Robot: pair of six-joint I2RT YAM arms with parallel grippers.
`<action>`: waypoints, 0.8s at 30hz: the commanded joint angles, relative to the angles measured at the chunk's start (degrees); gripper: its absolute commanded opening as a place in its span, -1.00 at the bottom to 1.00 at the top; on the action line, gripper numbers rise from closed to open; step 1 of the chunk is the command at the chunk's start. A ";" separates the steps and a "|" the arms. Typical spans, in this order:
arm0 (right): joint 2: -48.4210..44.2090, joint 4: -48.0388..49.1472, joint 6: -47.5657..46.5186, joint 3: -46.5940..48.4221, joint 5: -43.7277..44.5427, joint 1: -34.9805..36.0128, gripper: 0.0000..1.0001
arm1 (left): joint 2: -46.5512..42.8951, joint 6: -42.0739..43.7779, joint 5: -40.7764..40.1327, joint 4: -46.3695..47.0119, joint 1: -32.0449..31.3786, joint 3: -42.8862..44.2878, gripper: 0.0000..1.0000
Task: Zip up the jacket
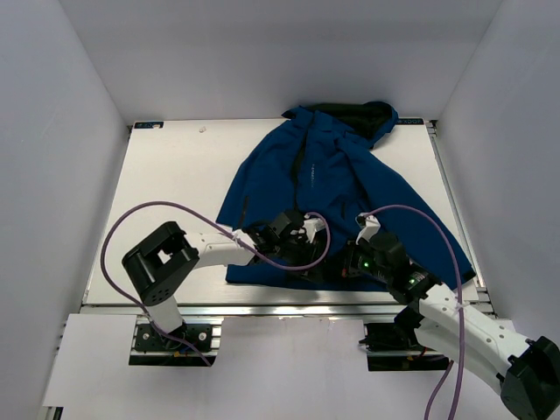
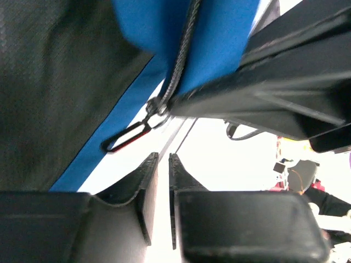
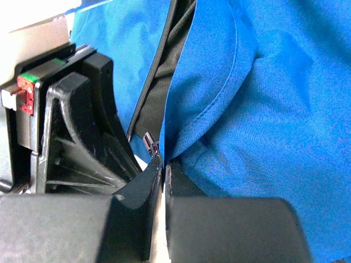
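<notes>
Two sets of jaws meet at the near hem of the jacket [image 1: 332, 175]: the left gripper [image 2: 163, 156] slightly parted and empty just below the blurred zipper pull [image 2: 129, 137], the right gripper [image 3: 163, 163] pressed together on the hem edge, the pinch half hidden, while beyond them the blue cloth spreads over the table [image 1: 175, 175], hood [image 1: 367, 112] farthest.

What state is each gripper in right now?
Left gripper: fingers slightly open, holding nothing; zipper pull just beyond them.
Right gripper: closed, pinching the jacket edge.
</notes>
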 commanded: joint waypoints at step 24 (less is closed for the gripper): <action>-0.81 -9.74 -2.03 1.75 4.88 -0.57 -1.00 | -6.25 -3.71 -38.66 -43.14 0.29 8.39 0.96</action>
